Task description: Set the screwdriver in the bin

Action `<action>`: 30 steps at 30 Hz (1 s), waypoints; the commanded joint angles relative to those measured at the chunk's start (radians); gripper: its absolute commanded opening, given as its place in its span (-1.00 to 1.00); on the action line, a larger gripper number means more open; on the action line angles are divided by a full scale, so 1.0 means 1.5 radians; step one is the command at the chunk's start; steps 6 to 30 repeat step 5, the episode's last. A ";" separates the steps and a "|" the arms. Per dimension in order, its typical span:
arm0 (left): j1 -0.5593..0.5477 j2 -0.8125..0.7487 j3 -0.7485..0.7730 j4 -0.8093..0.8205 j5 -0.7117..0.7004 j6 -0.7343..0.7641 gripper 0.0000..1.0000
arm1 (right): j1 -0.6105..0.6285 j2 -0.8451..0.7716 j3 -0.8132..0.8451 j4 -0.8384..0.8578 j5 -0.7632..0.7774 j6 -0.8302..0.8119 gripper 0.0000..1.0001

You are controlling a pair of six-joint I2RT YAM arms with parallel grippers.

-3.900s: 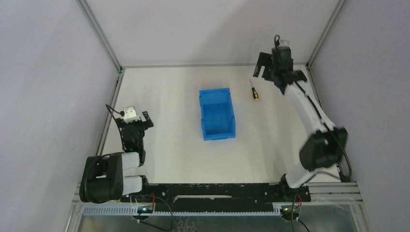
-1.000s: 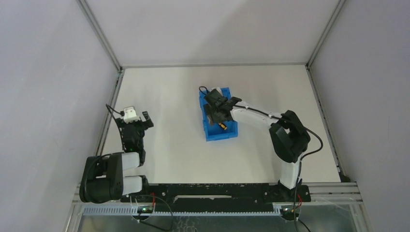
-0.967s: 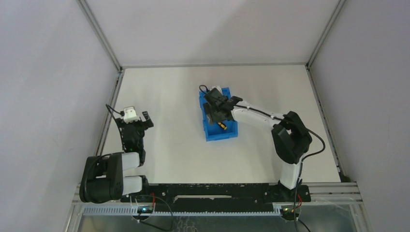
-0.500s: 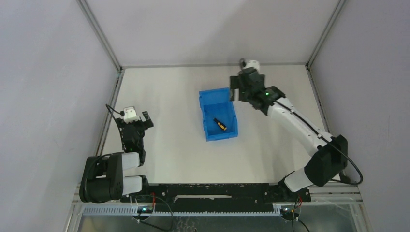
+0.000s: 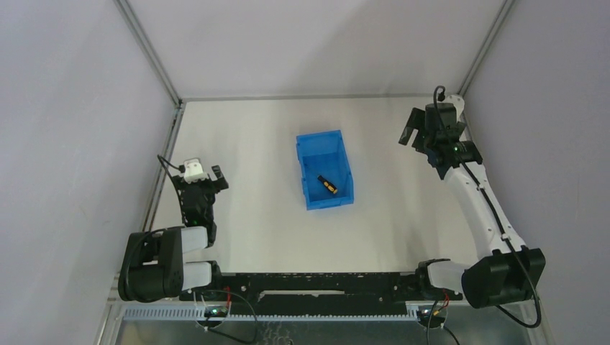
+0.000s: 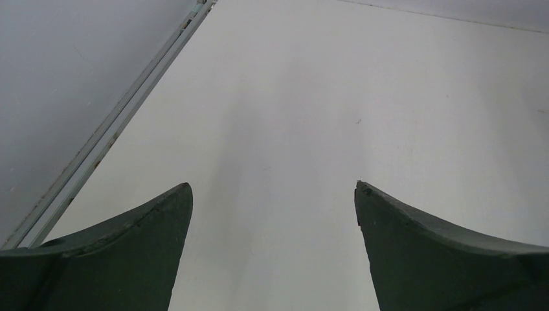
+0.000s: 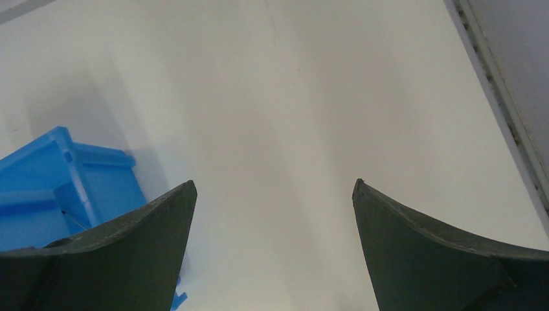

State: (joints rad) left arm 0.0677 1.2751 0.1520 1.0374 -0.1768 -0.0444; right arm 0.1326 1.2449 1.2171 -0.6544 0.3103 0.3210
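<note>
Screwdriver (image 5: 327, 185) lies slantwise on the floor of the bin (image 5: 317, 134), in its near half, touched by neither arm. The right gripper (image 7: 272, 184) hangs above the bench (image 5: 252, 144) near the far right corner, well apart from the bin, jaws spread wide and holding nothing. The left gripper (image 6: 273, 188) sits low at the bench's left side, jaws likewise wide and empty.

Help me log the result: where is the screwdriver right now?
In the top view, the screwdriver lies inside the bin at mid-table, on its floor toward the near right corner, held by neither arm.
</note>
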 commanded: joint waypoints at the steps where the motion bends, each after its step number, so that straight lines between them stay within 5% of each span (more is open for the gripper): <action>1: -0.001 -0.009 0.025 0.020 0.000 0.010 1.00 | 0.004 -0.028 -0.015 0.022 -0.003 0.011 0.95; 30: -0.001 -0.009 0.025 0.020 0.000 0.010 1.00 | 0.005 -0.059 -0.028 0.039 -0.010 0.019 0.94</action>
